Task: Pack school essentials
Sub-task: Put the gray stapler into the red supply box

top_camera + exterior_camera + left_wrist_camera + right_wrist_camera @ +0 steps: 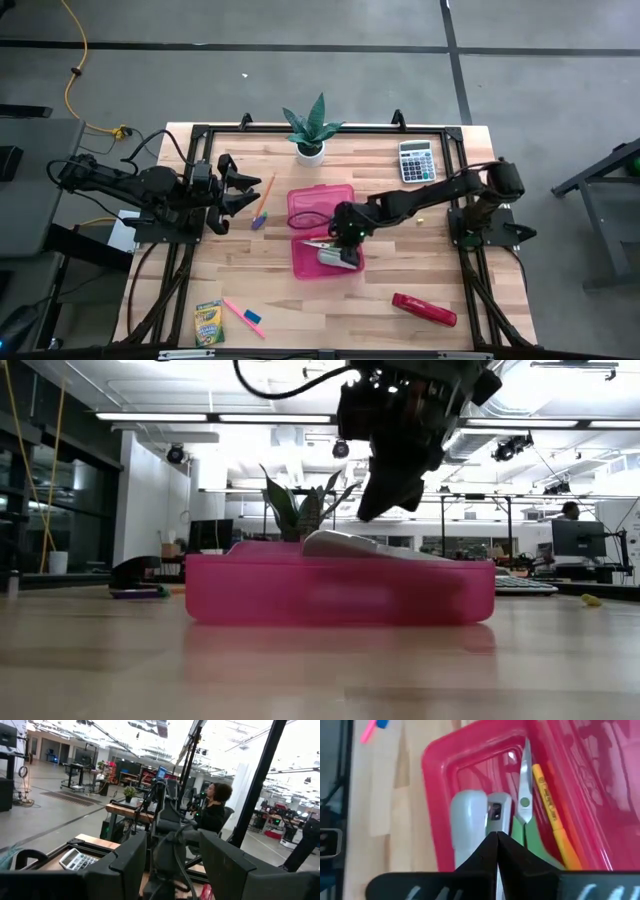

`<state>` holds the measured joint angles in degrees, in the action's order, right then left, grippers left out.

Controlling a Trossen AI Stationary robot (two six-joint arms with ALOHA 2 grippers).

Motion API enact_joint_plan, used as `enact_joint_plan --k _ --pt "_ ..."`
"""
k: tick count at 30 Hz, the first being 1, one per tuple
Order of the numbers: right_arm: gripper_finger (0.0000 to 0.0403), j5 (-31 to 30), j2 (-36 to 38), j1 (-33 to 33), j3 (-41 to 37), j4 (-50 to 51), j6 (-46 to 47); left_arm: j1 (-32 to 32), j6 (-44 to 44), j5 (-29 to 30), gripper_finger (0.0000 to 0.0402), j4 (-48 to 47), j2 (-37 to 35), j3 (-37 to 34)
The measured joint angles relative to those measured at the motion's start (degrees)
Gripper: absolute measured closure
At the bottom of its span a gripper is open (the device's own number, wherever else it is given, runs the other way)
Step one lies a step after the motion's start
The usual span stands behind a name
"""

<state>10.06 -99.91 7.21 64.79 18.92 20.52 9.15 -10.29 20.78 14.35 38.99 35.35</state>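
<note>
Resting on the counter, the pink case holds green-handled scissors and an orange pencil. Above it the right pincer hangs clamped empty; the left pincer gapes empty.

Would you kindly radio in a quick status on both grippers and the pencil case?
Right gripper shut, empty, over the pink case. Left gripper open, waiting at table's left. Scissors and orange pencil inside; crayon box and pink marker outside. No obstruction seen.
</note>
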Motion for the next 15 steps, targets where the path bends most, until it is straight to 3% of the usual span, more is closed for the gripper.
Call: enact_joint_plan --k 15 --pt "0.0403 0.19 -5.11 5.68 0.00 -4.62 3.22 0.00 -0.01 0.00 0.0229 0.01 0.01 0.00"
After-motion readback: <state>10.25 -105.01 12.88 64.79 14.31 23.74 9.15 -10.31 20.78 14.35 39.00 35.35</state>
